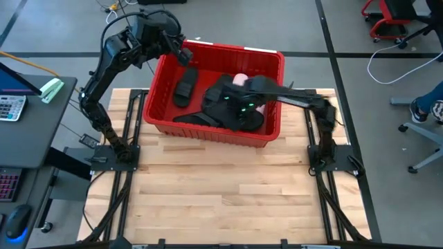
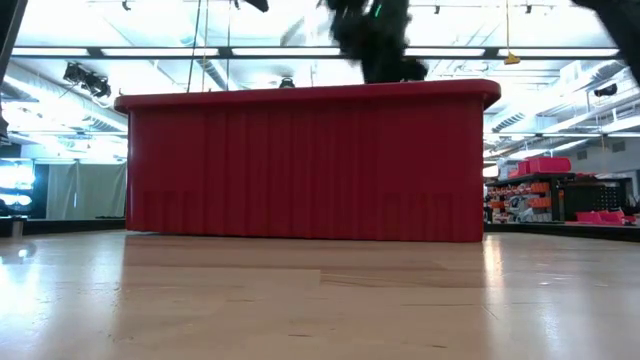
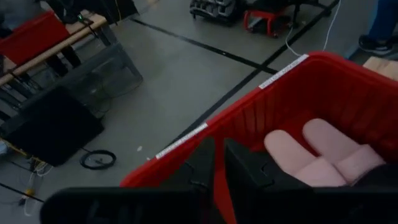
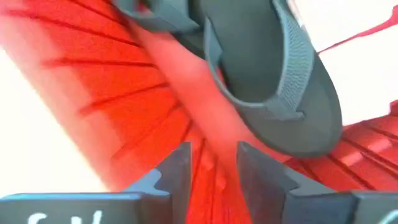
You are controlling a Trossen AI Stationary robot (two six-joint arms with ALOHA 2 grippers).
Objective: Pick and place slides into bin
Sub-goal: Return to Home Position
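Observation:
The red bin (image 1: 208,131) stands at the table's far middle. Inside lie black slides, one near the left wall (image 1: 185,84) and others under my right arm (image 1: 201,116), and pale pink slides (image 3: 311,152) toward the far side. My right gripper (image 4: 214,168) is open and empty, at about the height of the bin's rim, above a dark slide (image 4: 267,81) that lies on the bin floor. My left gripper (image 3: 219,171) hovers over the bin's far left rim (image 3: 186,134), its fingers shut and empty.
Bare wooden table (image 1: 221,200) lies in front of the bin. A desk with a calculator (image 1: 10,107) stands left of the table. In the low view the bin's front wall (image 2: 300,165) hides what is inside; my right arm's wrist (image 2: 378,40) shows above the rim.

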